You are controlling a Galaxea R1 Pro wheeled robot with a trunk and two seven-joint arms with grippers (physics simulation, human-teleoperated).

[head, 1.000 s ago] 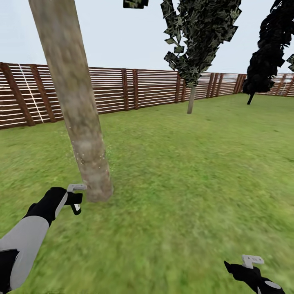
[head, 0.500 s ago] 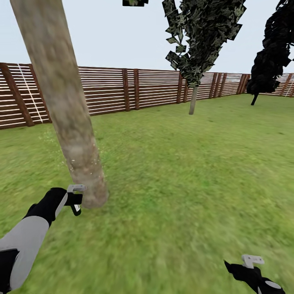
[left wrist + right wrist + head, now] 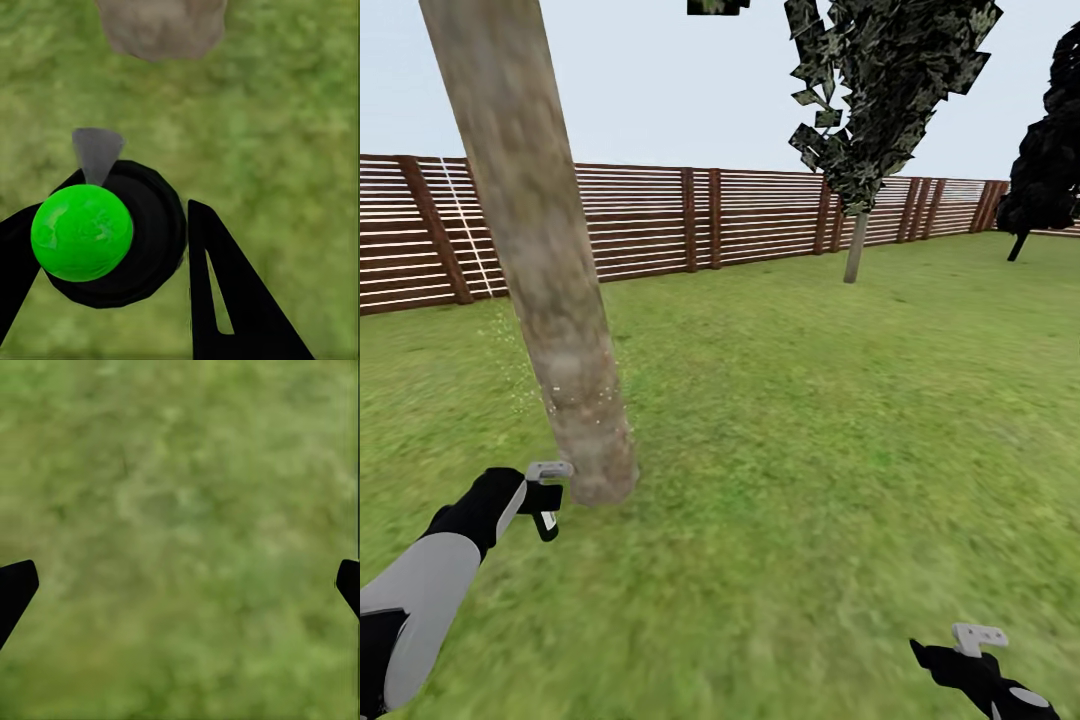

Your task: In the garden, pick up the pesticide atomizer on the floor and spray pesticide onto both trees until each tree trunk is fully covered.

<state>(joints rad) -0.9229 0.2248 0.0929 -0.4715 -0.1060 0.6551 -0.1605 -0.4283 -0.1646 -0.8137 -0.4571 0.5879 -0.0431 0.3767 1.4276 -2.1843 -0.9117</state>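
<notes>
One atomizer [image 3: 109, 232], small, likely light, rigid and slick, sitting clamped between left gripper [image 3: 545, 497] fingers just left of trunk [image 3: 550, 300] base; gripping round the body seeming soundest; right gripper [image 3: 978, 640] hanging spread and empty, near right, over grass [image 3: 810, 450]

Thin-trunked dark-leaved tree [image 3: 857, 245] stood by the far fence, a black-foliaged leaning tree [image 3: 1045, 165] stood near the right corner, pale overcast sky [image 3: 680, 90] hung above
</notes>
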